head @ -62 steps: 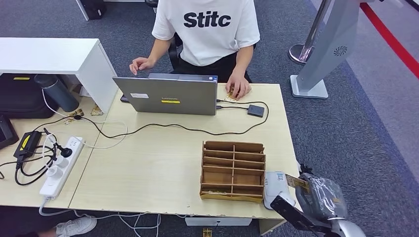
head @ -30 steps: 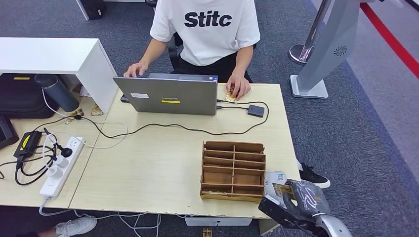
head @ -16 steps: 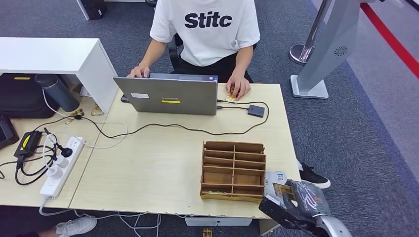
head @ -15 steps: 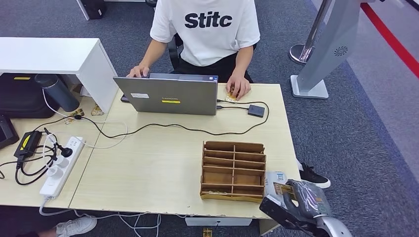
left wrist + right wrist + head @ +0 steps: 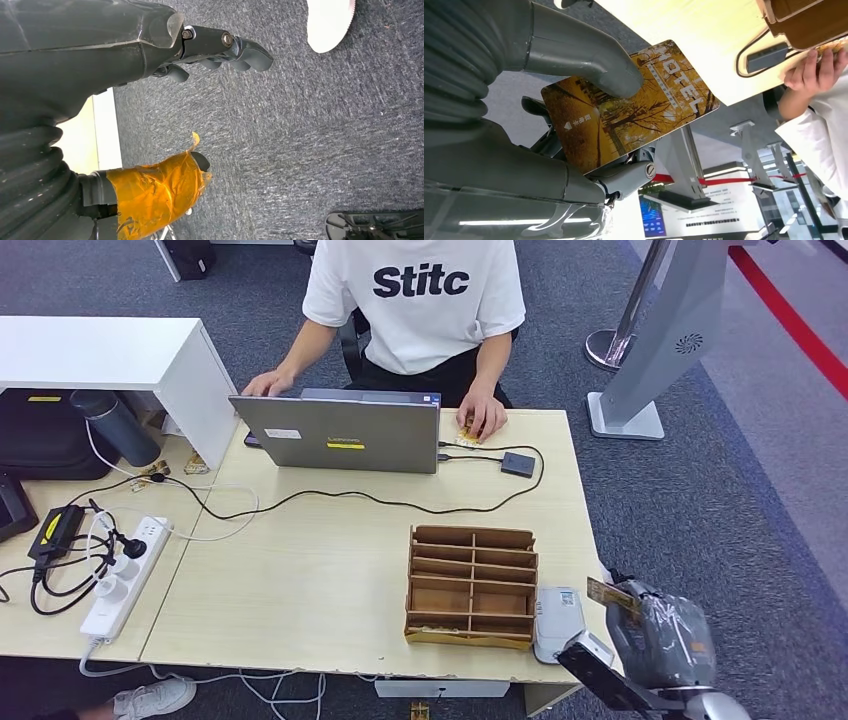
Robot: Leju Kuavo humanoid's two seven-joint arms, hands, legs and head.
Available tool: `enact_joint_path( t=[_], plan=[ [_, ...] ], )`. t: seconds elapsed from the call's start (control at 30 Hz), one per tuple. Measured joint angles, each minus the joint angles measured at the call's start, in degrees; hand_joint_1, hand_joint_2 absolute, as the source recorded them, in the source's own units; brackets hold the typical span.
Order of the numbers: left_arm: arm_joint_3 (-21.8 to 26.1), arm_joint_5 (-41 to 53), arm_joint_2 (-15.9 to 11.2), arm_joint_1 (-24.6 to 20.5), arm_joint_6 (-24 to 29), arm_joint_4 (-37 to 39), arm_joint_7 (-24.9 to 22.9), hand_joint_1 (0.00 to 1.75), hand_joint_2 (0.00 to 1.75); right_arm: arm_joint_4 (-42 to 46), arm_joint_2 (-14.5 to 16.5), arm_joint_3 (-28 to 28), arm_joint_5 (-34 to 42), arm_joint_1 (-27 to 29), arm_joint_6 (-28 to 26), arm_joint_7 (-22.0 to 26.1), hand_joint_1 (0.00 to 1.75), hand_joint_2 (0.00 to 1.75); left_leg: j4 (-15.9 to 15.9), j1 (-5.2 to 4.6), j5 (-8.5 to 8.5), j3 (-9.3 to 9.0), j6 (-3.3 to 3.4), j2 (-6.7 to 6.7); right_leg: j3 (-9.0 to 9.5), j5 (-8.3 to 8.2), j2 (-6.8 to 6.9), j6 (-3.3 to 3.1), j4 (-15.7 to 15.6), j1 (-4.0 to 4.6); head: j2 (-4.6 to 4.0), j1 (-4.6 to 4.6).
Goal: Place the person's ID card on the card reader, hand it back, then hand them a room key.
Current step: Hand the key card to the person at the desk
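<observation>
My right hand [image 5: 660, 635] hovers off the desk's near right corner and pinches a golden card [image 5: 612, 595] printed with autumn trees and the word HOTEL. In the right wrist view the thumb [image 5: 589, 55] presses on the card [image 5: 629, 107] from above, with the fingers under it. The grey-white card reader [image 5: 558, 623] lies bare on the desk, just left of that hand. Across the desk the person's hand [image 5: 483, 418] rests on another small card. My left hand [image 5: 200, 50] hangs over the carpet, fingers apart and holding nothing, its thumb wrapped in orange tape.
A wooden slotted organizer [image 5: 471, 586] stands beside the reader. An open laptop [image 5: 335, 433] faces the person, with a cable running to a small black box [image 5: 517, 463]. A power strip [image 5: 125, 575] and cables lie at the left. A grey stand [image 5: 655, 335] rises on the carpet at right.
My right hand had held the card near the reader; now it has lifted a little with the card, leaving the reader uncovered.
</observation>
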State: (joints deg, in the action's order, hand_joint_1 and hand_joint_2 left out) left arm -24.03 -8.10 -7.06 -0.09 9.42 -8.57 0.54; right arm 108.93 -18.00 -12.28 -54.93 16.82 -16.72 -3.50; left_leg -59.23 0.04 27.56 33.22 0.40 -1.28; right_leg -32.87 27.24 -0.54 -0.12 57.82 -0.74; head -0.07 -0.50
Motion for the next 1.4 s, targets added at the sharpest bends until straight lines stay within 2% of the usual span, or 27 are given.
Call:
enact_joint_path(
  t=[0.23,0.37,0.5,0.67,0.77,0.87,0.97,1.17,1.4],
  plan=[
    [-0.1,-0.1,0.2,0.0,0.0,0.0,0.1,0.00,1.75,0.5,0.5,0.8,0.0,0.4,0.0,0.5,1.75,1.75,0.0,0.00,0.00,0.01,0.00,0.00,0.01,0.00,0.00,0.00,0.0,0.00,0.00,0.00],
    [-0.9,0.2,0.1,-0.1,-0.3,0.0,0.1,0.00,1.75,0.1,1.0,-0.6,1.1,-2.1,3.1,4.2,1.75,1.75,0.0,0.01,0.00,0.07,0.00,0.11,-0.01,-0.03,-0.11,-0.04,0.0,0.00,0.00,0.00],
    [-2.4,1.5,0.0,-0.8,-1.4,0.0,-0.4,0.00,1.75,-4.0,2.4,-6.5,5.2,-12.8,10.6,8.8,1.75,1.75,0.0,0.03,-0.11,0.03,-0.09,0.39,-0.05,-0.21,-0.34,-0.14,0.1,0.01,0.00,0.00],
    [-4.2,3.0,-0.4,-2.0,-2.9,0.0,-1.3,0.00,1.75,-15.1,6.6,-13.2,14.4,-33.2,22.0,7.8,1.75,1.75,0.0,0.05,-0.51,0.14,-0.18,0.53,-0.27,-0.58,-0.53,-0.19,0.1,0.02,0.00,-0.01],
    [-5.3,3.8,-0.6,-2.6,-3.4,0.0,-2.0,0.00,1.75,-24.7,9.8,-16.4,16.4,-45.3,24.6,5.7,1.75,1.75,0.0,0.06,-0.76,0.24,-0.21,0.45,-0.40,-0.76,-0.49,-0.22,0.2,0.02,0.00,0.00],
    [-6.1,4.1,-0.8,-3.0,-3.6,0.0,-2.4,0.00,1.75,-33.3,12.6,-19.1,16.4,-54.3,24.9,4.5,1.75,1.75,0.0,0.07,-0.89,0.30,-0.24,0.28,-0.44,-0.81,-0.35,-0.25,0.2,0.03,0.00,-0.01],
    [-6.6,4.1,-0.8,-3.0,-3.6,0.0,-2.7,0.00,1.75,-38.3,14.3,-20.8,16.4,-58.8,24.7,4.2,1.75,1.75,0.0,0.07,-0.90,0.34,-0.24,0.15,-0.44,-0.80,-0.23,-0.24,0.2,0.03,0.00,0.00],
    [-7.2,4.3,-0.9,-3.0,-3.6,0.0,-2.7,0.00,1.75,-43.6,15.8,-22.7,15.8,-62.9,24.3,2.0,1.75,1.75,0.0,0.06,-0.88,0.52,-0.22,0.07,-0.55,-0.79,-0.15,-0.24,0.2,0.02,0.00,0.01],
    [-7.7,4.6,-0.8,-3.2,-3.1,0.0,-2.8,0.00,1.75,-57.2,19.6,-24.3,11.8,-70.9,21.6,-0.9,1.75,1.75,0.0,0.05,-0.90,0.51,-0.23,0.09,-0.59,-0.83,-0.16,-0.22,0.2,0.01,-0.01,0.01]
  ],
)
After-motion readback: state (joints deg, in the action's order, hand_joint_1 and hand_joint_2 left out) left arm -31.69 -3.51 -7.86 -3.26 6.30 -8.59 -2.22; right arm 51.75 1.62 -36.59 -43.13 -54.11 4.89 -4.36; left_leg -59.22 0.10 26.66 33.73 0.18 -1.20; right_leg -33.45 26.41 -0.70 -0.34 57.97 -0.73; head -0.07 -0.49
